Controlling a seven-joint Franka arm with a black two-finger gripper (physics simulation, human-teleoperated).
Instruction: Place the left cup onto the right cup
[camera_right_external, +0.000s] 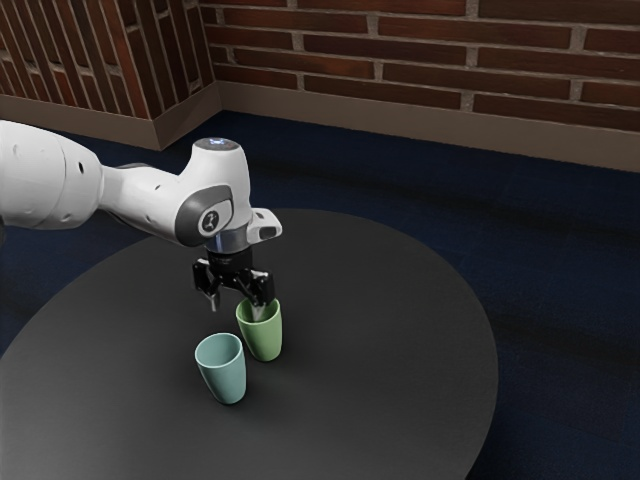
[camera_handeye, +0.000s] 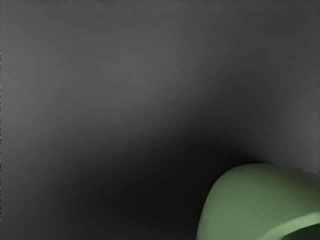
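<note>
On the black table, where are the cups?

The green cup stands upright, just beside the blue-green cup.

And the gripper?

It hangs right over the green cup's rim. Its fingers are spread apart, holding nothing, and one dips into the cup. The green rim sits close under the hand.

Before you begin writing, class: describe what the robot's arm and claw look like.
The arm is glossy white, built of rounded segments, with a grey joint cap bearing a small round mark and a pale blue-lit disc on top. The claw is black, with two short fingers.
</note>
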